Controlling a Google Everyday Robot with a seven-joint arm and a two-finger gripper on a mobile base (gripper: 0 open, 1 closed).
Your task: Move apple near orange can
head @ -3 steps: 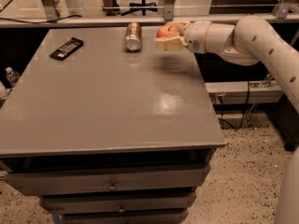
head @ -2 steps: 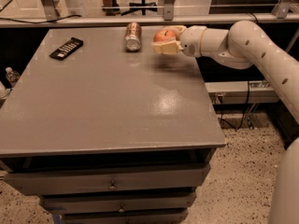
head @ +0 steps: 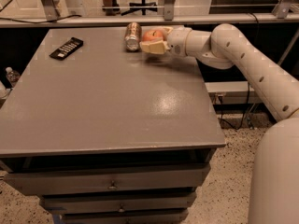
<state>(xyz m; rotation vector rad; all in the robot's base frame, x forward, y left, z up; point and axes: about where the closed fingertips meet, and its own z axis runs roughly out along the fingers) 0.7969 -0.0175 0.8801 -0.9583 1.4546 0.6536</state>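
- Grey table top [head: 117, 106] fills most of the view, with drawers [head: 112, 185] under its near edge and speckled floor below
- the apple [head: 152, 34] is just right of the orange can [head: 133, 35], at the far side of the table; whether the two touch cannot be told
- the gripper [head: 153, 39] is also just right of the orange can, its pale fingers [head: 154, 48] clamped on the apple
- whether the apple rests on the table or hangs just above it cannot be told
- the orange can lies on its side, silver end facing the camera
- a white arm [head: 243, 59] stretches away to the right of the can, then bends down toward the near right corner
- a black snack bar [head: 67, 48] lies flat well left of the can
- behind the can, past the table, stands a chair base [head: 140, 6]
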